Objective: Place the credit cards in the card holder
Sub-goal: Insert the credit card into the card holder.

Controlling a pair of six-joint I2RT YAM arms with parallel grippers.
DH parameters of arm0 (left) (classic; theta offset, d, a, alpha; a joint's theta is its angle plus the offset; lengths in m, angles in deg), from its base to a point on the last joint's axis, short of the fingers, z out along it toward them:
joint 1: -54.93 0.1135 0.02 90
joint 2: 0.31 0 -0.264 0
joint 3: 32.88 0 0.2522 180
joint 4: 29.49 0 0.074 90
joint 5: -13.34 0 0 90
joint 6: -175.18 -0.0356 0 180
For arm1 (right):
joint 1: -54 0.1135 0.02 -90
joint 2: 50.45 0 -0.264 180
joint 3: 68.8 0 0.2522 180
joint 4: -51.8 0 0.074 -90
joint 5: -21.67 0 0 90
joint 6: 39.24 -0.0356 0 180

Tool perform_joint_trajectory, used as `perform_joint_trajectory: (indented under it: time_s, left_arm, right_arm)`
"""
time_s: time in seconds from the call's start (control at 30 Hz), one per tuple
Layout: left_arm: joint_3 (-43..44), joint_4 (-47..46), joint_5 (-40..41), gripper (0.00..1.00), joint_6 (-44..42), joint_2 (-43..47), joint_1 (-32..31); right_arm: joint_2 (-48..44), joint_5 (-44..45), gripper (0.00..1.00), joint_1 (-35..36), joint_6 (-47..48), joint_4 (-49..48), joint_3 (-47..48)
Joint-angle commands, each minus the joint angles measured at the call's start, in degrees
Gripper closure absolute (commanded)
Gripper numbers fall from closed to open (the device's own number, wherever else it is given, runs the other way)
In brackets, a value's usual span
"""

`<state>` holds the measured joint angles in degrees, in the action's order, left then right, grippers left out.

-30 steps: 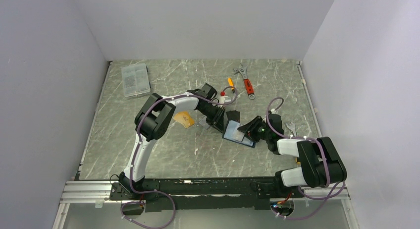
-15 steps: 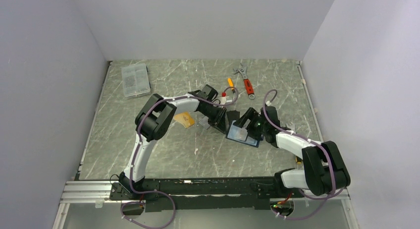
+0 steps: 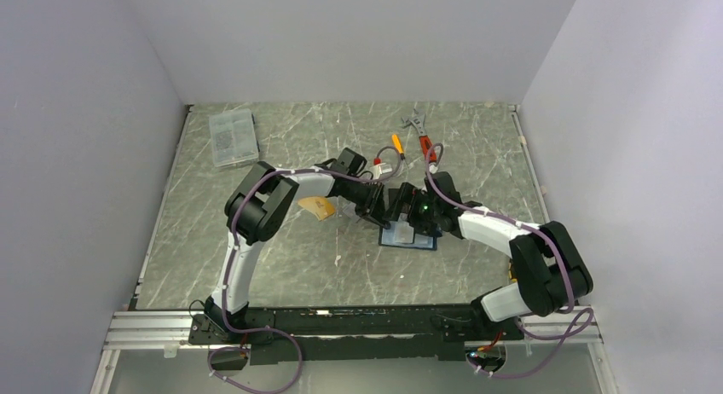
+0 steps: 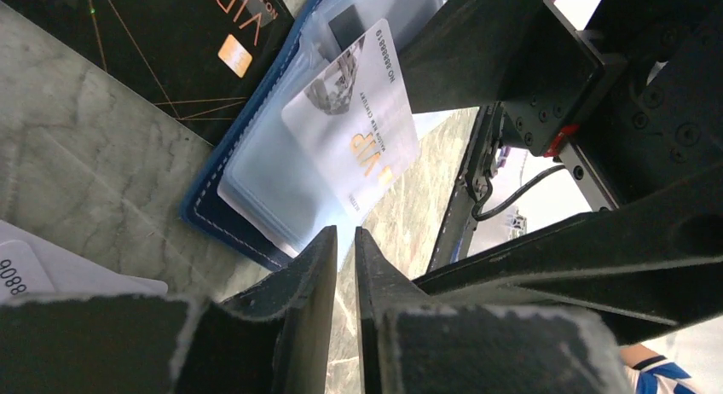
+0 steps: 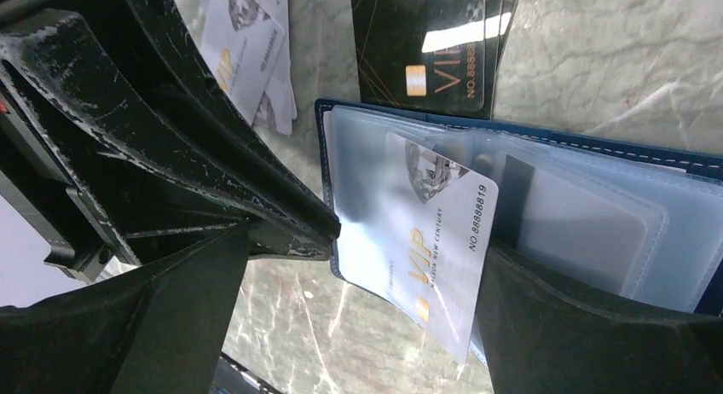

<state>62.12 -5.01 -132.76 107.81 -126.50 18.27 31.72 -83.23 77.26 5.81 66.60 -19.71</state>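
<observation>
The dark blue card holder (image 5: pixel 597 155) lies open on the table, its clear sleeves up. A silvery-white credit card (image 5: pixel 430 240) sits partway in a sleeve, one corner sticking out over the edge. My right gripper (image 5: pixel 367 270) stands wide open around that card and grips nothing. My left gripper (image 4: pixel 345 240) is nearly shut, pinching the clear sleeve edge of the card holder (image 4: pixel 256 189). Black credit cards (image 5: pixel 426 44) lie beyond the holder. More silvery-white cards (image 5: pixel 247 44) lie beside them. An orange-gold card (image 3: pixel 317 208) lies under the left forearm.
A clear compartment box (image 3: pixel 233 137) sits at the back left. A red-handled wrench (image 3: pixel 425 142) and a small orange-handled tool (image 3: pixel 396 142) lie at the back centre. Both arms crowd together over the card holder (image 3: pixel 419 241). Side walls close the table in.
My right gripper has opened wide and swung left and away over the card holder, close to the left gripper. The card holder has shifted a little to the left.
</observation>
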Motion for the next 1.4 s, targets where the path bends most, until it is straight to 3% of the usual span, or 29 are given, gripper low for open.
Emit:
perform_joint_trajectory:
  time_s: [0.0,0.43,0.67,0.93,1.07,1.17,1.37]
  left_arm:
    - [-2.2,-7.4,-4.0,0.81,3.3,3.5,0.0]
    - [-4.4,-6.9,-3.4,0.84,1.4,4.9,1.6]
    - [-4.7,-6.2,-3.0,0.86,0.8,5.2,1.8]
    - [-4.9,-6.0,-2.9,0.86,0.4,5.7,1.7]
    - [-5.1,-5.6,-3.1,0.87,0.1,6.0,1.7]
    - [-5.3,-4.6,-3.0,0.87,-0.8,6.2,1.7]
    - [-5.2,-2.2,-2.8,0.88,-3.0,6.5,1.7]
  right_arm:
    - [-0.5,1.8,0.00,1.8,3.0,10.8,2.2]
    - [-2.4,-2.9,0.02,1.4,4.6,15.7,6.9]
    - [-6.1,-3.9,0.01,-1.9,2.9,14.9,4.4]
    - [-7.4,2.3,0.06,-2.2,3.8,19.7,5.6]
    - [-9.4,2.8,0.24,-2.2,3.5,19.1,4.1]
    - [-9.2,2.5,0.49,-2.1,3.1,18.6,2.8]
    - [-8.8,6.6,0.71,-2.2,3.6,20.2,1.9]
